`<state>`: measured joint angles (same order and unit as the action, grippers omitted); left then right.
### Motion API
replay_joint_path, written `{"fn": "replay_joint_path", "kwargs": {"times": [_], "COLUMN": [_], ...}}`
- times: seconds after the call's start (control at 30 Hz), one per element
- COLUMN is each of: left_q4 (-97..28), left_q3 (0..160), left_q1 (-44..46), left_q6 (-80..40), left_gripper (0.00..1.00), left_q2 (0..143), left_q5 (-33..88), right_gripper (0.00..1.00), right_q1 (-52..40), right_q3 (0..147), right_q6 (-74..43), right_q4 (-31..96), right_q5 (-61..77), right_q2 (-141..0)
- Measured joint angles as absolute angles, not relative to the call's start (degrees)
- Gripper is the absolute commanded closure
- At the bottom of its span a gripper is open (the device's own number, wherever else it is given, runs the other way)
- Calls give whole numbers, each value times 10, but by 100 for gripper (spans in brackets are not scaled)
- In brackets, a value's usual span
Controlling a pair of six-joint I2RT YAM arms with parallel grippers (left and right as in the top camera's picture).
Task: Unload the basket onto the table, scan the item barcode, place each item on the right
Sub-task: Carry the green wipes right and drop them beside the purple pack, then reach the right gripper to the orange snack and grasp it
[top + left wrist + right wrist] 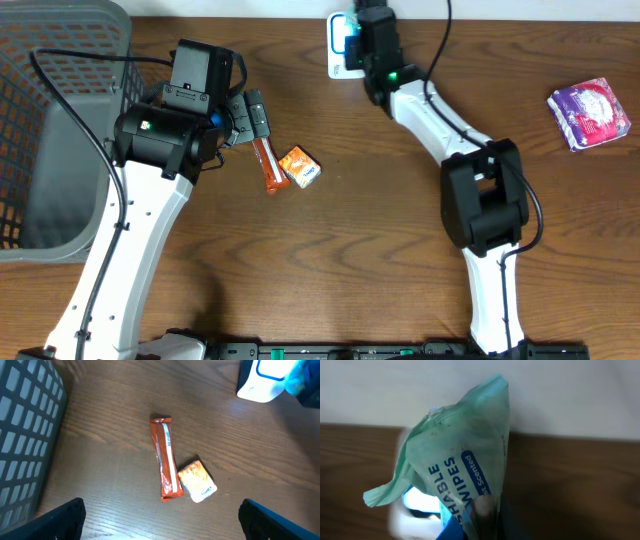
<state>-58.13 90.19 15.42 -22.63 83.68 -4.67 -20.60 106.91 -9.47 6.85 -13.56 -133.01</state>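
My right gripper (482,522) is shut on a pale green wipes packet (460,445), pinching its lower end. In the overhead view that wipes packet (350,33) hangs at the table's far edge, right over the white barcode scanner (337,62). The scanner (415,507) shows as a bright white blur just behind the packet. My left gripper (162,520) stands wide open above the wood, its fingers (60,520) holding nothing. Just ahead of it lie a red snack bar (165,460) and a small orange packet (197,481), touching each other.
A grey mesh basket (60,130) fills the left end of the table. A purple packet (589,113) lies at the far right. The red bar (266,165) and orange packet (300,167) lie left of centre, next to the left gripper (255,118).
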Motion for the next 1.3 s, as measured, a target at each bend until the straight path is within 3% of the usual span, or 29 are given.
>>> {"fn": "replay_joint_path", "kwargs": {"times": [0.33, 0.37, 0.43, 0.47, 0.7, 0.87, 1.07, 1.13, 1.3], "left_q4": [-581, -581, -581, -581, -581, -581, -581, -581, -581], "left_q3": [902, 902, 902, 902, 902, 902, 902, 902, 902], "left_q1": [154, 154, 154, 154, 154, 154, 154, 154, 154], "left_q6": [-227, -227, -227, -227, -227, -227, -227, -227, -227], "left_gripper": [2, 2, 2, 2, 2, 2, 2, 2, 2], "left_q2": [837, 837, 837, 837, 837, 837, 837, 837, 837], "left_q5": [-47, -47, -47, -47, -47, -47, -47, -47, -47], "right_gripper": [99, 96, 62, 53, 35, 30, 11, 13, 15], "right_q1": [-70, -49, -13, 5, 69, 46, -32, -76, -158], "right_q3": [1071, 1071, 1071, 1070, 1062, 1061, 1059, 1059, 1060], "right_q6": [-16, -6, 3, 8, 19, 19, 17, 16, 17], "right_q4": [275, 299, 330, 342, 402, 427, 447, 441, 441], "right_q5": [-241, -248, -255, -258, -266, -238, -73, 60, 237], "right_q2": [-1299, -1295, -1294, -1294, -1294, -1287, -1233, -1208, -1204]}}
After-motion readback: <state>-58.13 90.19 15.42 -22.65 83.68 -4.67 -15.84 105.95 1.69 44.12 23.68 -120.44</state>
